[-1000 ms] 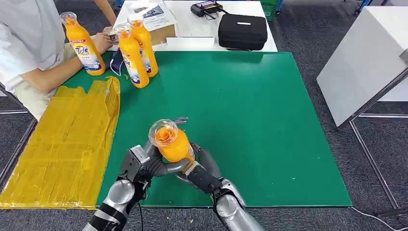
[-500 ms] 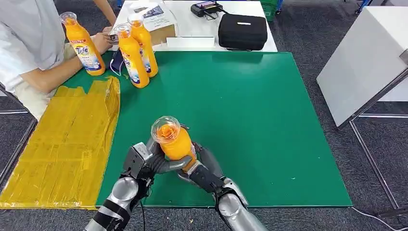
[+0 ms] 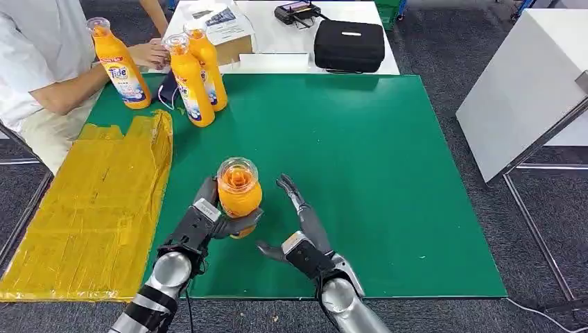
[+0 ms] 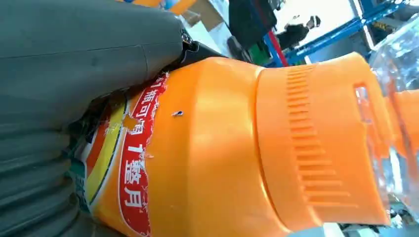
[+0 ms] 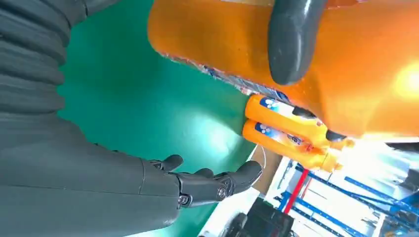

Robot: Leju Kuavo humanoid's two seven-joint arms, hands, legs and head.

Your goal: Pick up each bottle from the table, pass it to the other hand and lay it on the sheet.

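Observation:
An orange detergent bottle (image 3: pixel 239 199) with a clear cap stands upright above the green table's front part, gripped around its body by my left hand (image 3: pixel 201 227). The left wrist view shows the bottle (image 4: pixel 222 148) close up, its red label against my left hand (image 4: pixel 84 54). To the bottle's right, my right hand (image 3: pixel 302 232) is off it with fingers spread and nothing in it. In the right wrist view my right hand (image 5: pixel 197 186) is open below the bottle (image 5: pixel 356 79). The yellow sheet (image 3: pixel 90 208) lies on the table's left side.
Three more orange bottles (image 3: pixel 191 83) stand at the far left of the green table (image 3: pixel 374 159), one by a person's hand (image 3: pixel 149 52). A black case (image 3: pixel 349 45) and a cardboard box (image 3: pixel 225 28) sit behind. A white table (image 3: pixel 527 83) stands at right.
My right hand has let go of the bottle and drawn away to the right with fingers spread. My left hand now holds it alone, slightly farther out. The person's arm has shifted.

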